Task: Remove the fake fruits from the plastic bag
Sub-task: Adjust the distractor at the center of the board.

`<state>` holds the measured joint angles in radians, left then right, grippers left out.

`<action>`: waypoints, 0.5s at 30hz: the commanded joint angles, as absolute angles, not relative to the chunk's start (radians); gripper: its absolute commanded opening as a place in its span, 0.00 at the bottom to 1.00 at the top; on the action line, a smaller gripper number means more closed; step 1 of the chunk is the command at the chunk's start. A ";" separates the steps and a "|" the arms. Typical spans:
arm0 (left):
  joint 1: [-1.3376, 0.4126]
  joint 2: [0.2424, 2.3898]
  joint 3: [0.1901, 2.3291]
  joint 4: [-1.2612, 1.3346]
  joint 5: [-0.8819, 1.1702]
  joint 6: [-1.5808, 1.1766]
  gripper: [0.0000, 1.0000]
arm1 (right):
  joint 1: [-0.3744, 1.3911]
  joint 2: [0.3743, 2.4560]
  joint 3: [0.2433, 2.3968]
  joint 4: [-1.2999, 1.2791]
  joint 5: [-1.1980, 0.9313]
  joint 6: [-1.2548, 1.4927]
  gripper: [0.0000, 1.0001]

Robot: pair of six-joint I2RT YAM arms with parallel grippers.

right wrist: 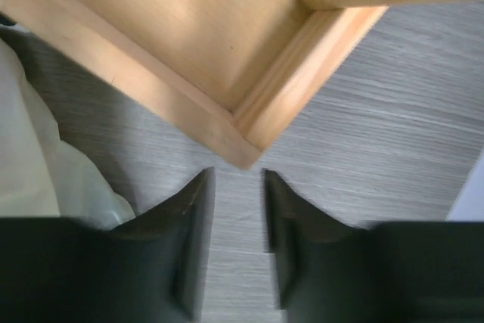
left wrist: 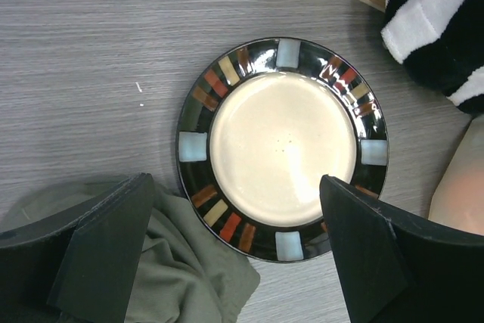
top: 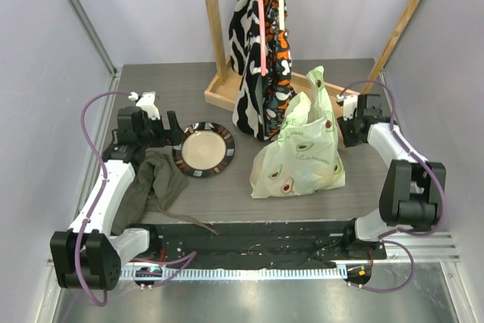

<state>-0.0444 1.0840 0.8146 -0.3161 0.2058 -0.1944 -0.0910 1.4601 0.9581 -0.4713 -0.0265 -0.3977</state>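
grey table (top: 227, 191), left tool (left wrist: 234, 202) spread above plate (left wrist: 192, 146)

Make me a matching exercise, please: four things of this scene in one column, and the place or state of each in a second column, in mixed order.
1. plate
2. plastic bag
3. olive cloth
4. patterned garments

A. hang from the wooden rack
B. lies crumpled, leftmost of the four
C. stands upright, rightmost of the four
D. lies flat and empty

Pairs: 1-D, 2-C, 3-B, 4-A
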 commanded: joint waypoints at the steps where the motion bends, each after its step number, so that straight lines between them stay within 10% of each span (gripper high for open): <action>1: -0.022 1.077 0.824 -0.317 0.242 -0.172 0.95 | -0.097 1.584 1.038 -0.448 -0.077 -0.436 0.13; 15: -0.005 1.178 0.903 -0.328 0.287 -0.161 0.93 | -0.092 1.923 1.334 -0.508 -0.072 -0.344 0.01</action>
<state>-0.0109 1.1534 0.8284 -0.3344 0.2459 -0.1715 -0.1028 1.7290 1.2156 -0.5877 -0.0479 -0.4374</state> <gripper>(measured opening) 0.941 0.031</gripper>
